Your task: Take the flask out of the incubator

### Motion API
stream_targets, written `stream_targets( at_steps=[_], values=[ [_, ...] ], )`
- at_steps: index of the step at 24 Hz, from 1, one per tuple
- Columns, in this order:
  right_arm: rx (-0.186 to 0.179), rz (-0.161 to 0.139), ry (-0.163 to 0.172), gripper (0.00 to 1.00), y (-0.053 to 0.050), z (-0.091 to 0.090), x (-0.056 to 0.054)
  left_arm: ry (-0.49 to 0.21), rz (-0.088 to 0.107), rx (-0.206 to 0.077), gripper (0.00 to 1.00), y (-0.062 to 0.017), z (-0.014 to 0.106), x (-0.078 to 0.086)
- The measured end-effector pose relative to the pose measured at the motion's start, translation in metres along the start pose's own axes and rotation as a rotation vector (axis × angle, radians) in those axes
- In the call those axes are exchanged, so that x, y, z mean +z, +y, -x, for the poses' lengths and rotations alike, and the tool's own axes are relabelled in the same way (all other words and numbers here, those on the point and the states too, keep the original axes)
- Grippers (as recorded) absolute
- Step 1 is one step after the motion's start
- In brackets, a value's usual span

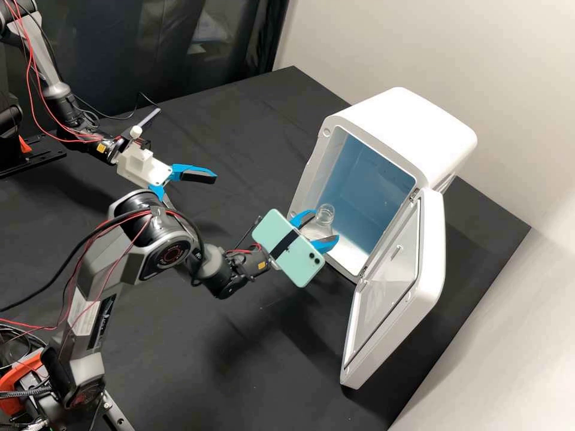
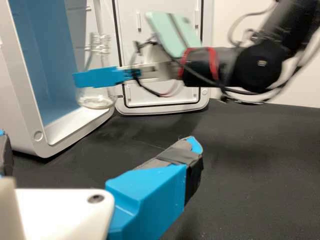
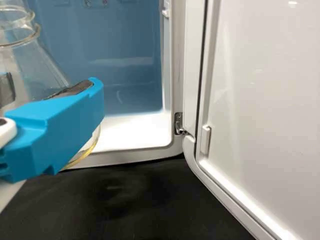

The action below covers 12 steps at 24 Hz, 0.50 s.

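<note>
A clear glass flask (image 1: pixel 323 216) is held off the floor at the mouth of the white incubator (image 1: pixel 413 131), whose blue-lined chamber faces the arms. My right gripper (image 1: pixel 314 230) is at the opening, shut on the flask with one blue finger on each side of its body. The left wrist view shows the flask (image 2: pixel 97 50) upright, with one of those fingers (image 2: pixel 97 77) across it. The right wrist view has the flask (image 3: pixel 30 60) beside a blue finger (image 3: pixel 55 125). My left gripper (image 1: pixel 179 182) hangs open above the bench, well back from the incubator and holding nothing.
The incubator door (image 1: pixel 401 281) hangs wide open to the right of the opening, reaching toward the bench's front. A mint-green phone (image 1: pixel 288 247) is strapped to the right wrist. Bare black bench (image 1: pixel 251 335) lies in front of the incubator, and a wall stands close behind it.
</note>
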Motion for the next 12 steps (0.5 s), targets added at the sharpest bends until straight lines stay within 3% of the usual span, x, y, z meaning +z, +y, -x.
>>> stream_targets(
  at_steps=[3, 6, 12],
  values=[
    [-0.024, 0.008, 0.003, 0.00, -0.004, 0.024, 0.013, 0.000, 0.000, 0.000, 1.00, 0.0000, 0.000, 0.000],
    [-0.066, 0.011, -0.037, 0.00, -0.008, 0.043, 0.029, 0.000, 0.000, 0.000, 1.00, 0.0000, 0.000, 0.000],
    [-0.186, 0.010, -0.086, 0.00, -0.021, 0.081, 0.044, -0.005, -0.001, 0.020, 1.00, 0.0049, 0.001, 0.001]
  ],
)
